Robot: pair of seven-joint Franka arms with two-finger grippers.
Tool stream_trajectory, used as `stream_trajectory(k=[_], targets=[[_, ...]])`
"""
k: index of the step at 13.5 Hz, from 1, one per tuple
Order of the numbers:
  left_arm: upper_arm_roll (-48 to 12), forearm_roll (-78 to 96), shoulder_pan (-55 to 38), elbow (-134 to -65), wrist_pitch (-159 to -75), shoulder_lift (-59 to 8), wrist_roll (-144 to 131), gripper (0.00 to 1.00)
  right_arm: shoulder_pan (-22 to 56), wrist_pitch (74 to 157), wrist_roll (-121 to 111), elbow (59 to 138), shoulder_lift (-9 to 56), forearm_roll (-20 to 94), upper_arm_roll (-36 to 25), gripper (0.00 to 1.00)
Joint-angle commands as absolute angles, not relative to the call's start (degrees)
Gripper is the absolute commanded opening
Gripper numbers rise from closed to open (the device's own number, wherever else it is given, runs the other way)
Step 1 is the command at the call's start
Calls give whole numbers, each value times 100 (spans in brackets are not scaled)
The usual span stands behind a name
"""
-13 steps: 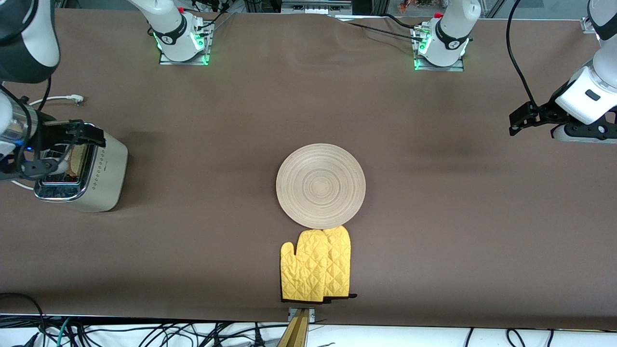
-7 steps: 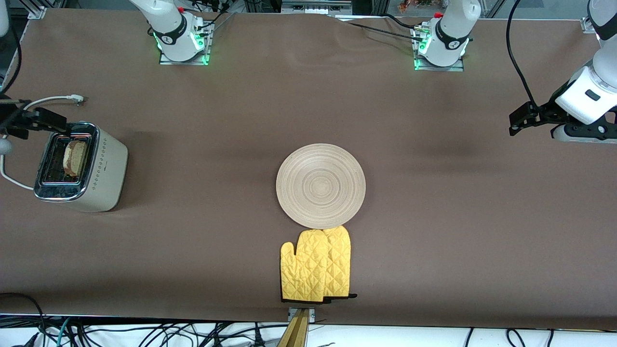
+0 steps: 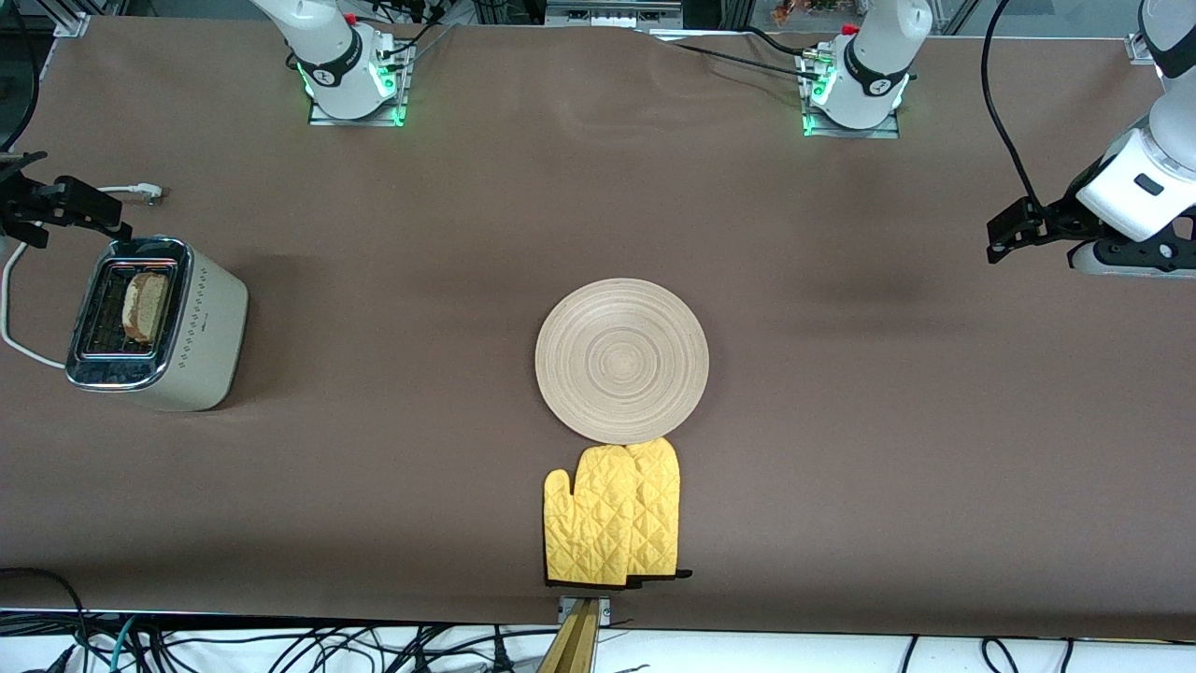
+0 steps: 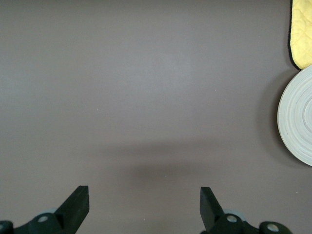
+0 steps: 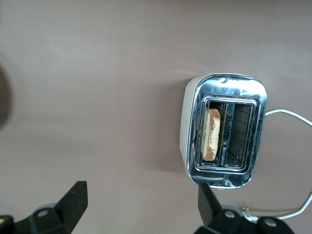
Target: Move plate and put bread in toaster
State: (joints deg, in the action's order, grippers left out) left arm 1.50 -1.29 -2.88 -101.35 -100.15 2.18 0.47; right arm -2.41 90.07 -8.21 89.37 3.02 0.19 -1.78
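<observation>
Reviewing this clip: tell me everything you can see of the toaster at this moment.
The toaster is cream-white with a shiny chrome top and a dotted diamond pattern on its side. It stands upright on the brown table at the right arm's end. It has two slots: the bread stands on edge in one, its top showing, and the other is empty. A white cord runs from it across the table. No gripper touches it.

Brown-covered table (image 3: pixel 841 449), tangled black cables (image 3: pixel 280 650) along its near edge
</observation>
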Motion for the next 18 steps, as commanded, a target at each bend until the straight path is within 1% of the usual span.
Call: stream_trajectory(k=[1,10,18], targets=[[123,-211,-264,-10037,-9932,202,62,100,-413,9088,-773,9255,140,123,-18,100],[123,-211,-264,-10037,-9932,202,62,100,-378,9062,-835,9035,430,97,-44,100],[123,-211,-264,-10037,-9932,202,62,100,-378,9053,-817,9035,431,88,-35,100]])
